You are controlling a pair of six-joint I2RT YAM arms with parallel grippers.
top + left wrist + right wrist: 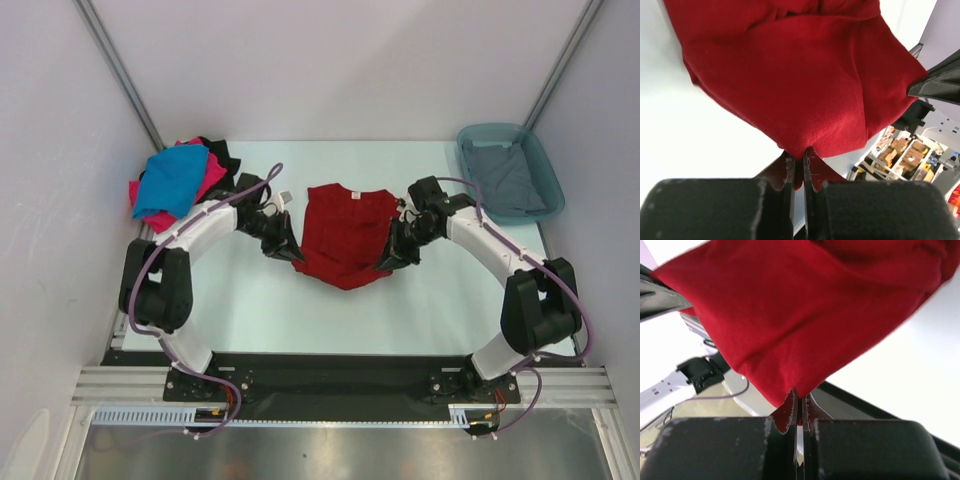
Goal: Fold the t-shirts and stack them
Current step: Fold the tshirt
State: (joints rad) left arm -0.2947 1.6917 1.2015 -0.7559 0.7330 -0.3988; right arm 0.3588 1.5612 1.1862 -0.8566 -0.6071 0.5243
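Left claw [296, 256] and right claw [384, 264] each clench the dark red t-shirt [345, 232] at its near edge (black t-shirt [222, 152] mostly buried, far-left corner).

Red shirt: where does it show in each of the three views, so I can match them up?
Top external: red shirt mid-table, between left gripper and right gripper.
Left wrist: fills the upper frame, edge pinched at bottom centre.
Right wrist: fills the upper frame, edge pinched at bottom centre.
Shared landmark: the white table.
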